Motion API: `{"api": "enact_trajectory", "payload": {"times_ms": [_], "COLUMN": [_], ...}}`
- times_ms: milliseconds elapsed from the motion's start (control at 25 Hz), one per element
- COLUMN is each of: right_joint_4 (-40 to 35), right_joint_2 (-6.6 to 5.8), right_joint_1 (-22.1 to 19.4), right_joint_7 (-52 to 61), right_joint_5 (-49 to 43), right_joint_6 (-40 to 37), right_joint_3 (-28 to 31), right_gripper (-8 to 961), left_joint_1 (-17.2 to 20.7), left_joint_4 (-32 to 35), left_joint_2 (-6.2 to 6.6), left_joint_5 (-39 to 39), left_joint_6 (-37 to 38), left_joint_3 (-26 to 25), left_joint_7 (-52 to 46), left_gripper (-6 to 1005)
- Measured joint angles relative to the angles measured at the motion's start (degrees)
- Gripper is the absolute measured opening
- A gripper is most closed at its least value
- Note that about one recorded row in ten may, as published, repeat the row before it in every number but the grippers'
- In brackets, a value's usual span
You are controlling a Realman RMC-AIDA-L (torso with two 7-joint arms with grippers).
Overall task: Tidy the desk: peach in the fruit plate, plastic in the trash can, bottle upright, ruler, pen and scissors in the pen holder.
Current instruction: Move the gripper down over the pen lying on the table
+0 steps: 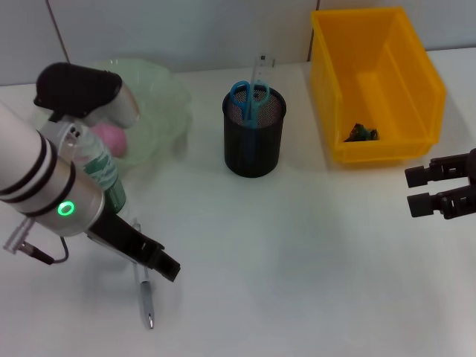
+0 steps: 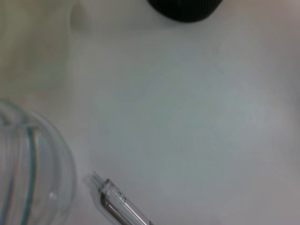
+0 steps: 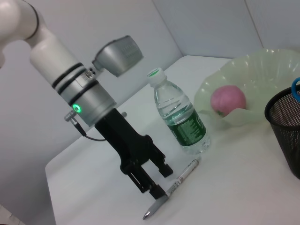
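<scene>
A clear pen point(image 1: 145, 291) point(image 2: 123, 206) point(image 3: 179, 182) lies on the white desk at the front left. My left gripper point(image 1: 168, 268) point(image 3: 159, 182) hangs open just above and beside it, holding nothing. The water bottle point(image 1: 106, 177) point(image 3: 181, 116) point(image 2: 28, 178) stands upright behind the gripper, partly hidden by the left arm. The pink peach point(image 1: 111, 138) point(image 3: 228, 100) rests in the pale green fruit plate point(image 1: 165, 97) point(image 3: 262, 58). Blue-handled scissors point(image 1: 249, 95) and a clear ruler point(image 1: 260, 65) stand in the black mesh pen holder point(image 1: 253, 145) point(image 3: 287, 129). Dark plastic point(image 1: 361, 134) lies in the yellow trash can point(image 1: 424, 82). My right gripper point(image 1: 409, 190) is open at the right edge.
The fruit plate sits at the back left, the pen holder in the middle back, the yellow bin at the back right. White desk surface point(image 1: 297, 260) stretches across the front between the two arms. A wall rises behind the desk.
</scene>
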Motion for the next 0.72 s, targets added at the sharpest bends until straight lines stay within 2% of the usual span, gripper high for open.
{"api": "enact_trajectory", "payload": {"times_ms": [400,720], "right_joint_4": [-0.1,-0.3], "right_joint_2": [0.00,0.00], "right_joint_1": [-0.2,-0.5], "right_joint_7": [-0.1,-0.1], "right_joint_5": [0.0,0.0], "right_joint_6": [-0.3,-0.4], "right_joint_3": [0.0,0.0], "right_gripper": [811,811], "left_joint_1": [-0.8,-0.6], "left_joint_4": [-3.3,-3.4], "left_joint_2": [-0.08,0.03], "left_joint_5": [0.6,1.1], "left_joint_6": [-2.8,-2.2], "left_joint_3": [0.8,1.7], "left_joint_7": [0.0,-0.1], "left_gripper": [723,723]}}
